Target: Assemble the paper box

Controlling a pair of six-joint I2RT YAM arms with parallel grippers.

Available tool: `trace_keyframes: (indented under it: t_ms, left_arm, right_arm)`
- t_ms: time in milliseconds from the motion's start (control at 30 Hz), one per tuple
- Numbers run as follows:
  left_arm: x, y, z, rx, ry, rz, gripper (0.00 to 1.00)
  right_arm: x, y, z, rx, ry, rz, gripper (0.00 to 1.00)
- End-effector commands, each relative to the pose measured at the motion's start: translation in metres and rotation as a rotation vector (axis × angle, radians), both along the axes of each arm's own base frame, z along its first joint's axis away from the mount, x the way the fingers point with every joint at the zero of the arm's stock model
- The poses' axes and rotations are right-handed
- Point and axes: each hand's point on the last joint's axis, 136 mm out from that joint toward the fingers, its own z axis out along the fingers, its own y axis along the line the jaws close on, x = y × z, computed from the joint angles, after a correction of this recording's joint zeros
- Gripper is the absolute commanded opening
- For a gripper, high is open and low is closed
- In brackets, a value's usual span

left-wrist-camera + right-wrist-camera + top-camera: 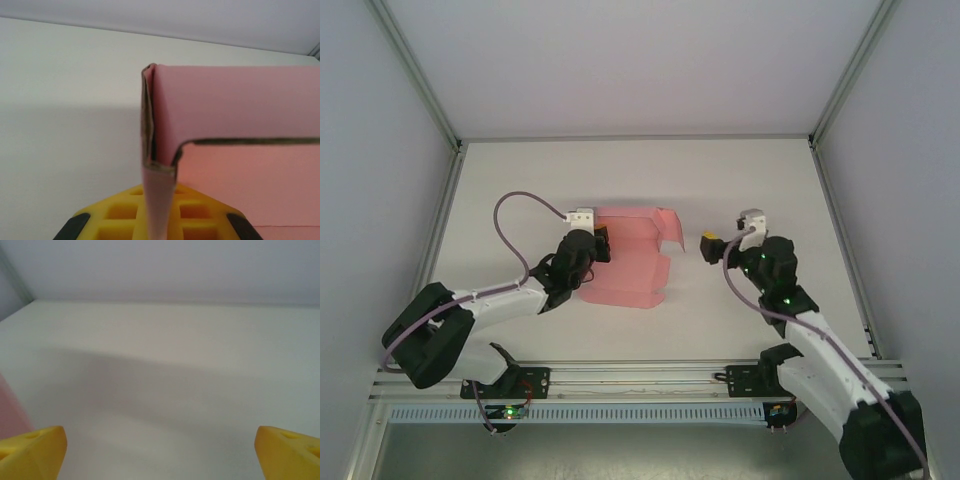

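Observation:
The paper box [632, 262] is a pink card sheet, partly folded, lying in the middle of the table with a raised flap at its right end. My left gripper [603, 243] is shut on its left side wall. In the left wrist view the yellow fingers [125, 212] pinch a folded pink wall [159, 200] that stands upright, with a back panel [235, 100] rising to the right. My right gripper [708, 244] hovers just right of the sheet, open. Its yellow fingertips [32, 452] stand far apart with bare table between them, and a sliver of pink card [9, 410] shows at the left edge.
The white table [520, 180] is walled by light panels with metal frame posts [415, 70]. An aluminium rail [640, 385] carrying both arm bases runs along the near edge. A purple cable [515, 225] loops above the left arm.

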Motion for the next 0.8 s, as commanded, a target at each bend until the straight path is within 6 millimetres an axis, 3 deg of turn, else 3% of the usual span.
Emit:
trace_keyframes:
  t_ms: [0,200,400,767]
  left_arm:
    - [-0.004,0.003,0.008,-0.017,-0.026,-0.020,0.00]
    - [-0.009,0.005,0.014,-0.055,-0.036,-0.024,0.00]
    - [-0.008,0.004,0.015,-0.059,-0.032,-0.026,0.00]
    - [-0.008,-0.001,0.015,-0.071,-0.025,-0.046,0.00]
  right_arm:
    - [-0.008,0.045,0.011,0.093,0.054,0.267,0.94]
    - [0.006,0.063,-0.004,0.102,0.123,0.348,0.93]
    - [-0.010,0.091,0.012,0.159,0.058,0.528,0.93]
    - [-0.021,0.118,0.008,0.128,0.065,0.629,0.93]
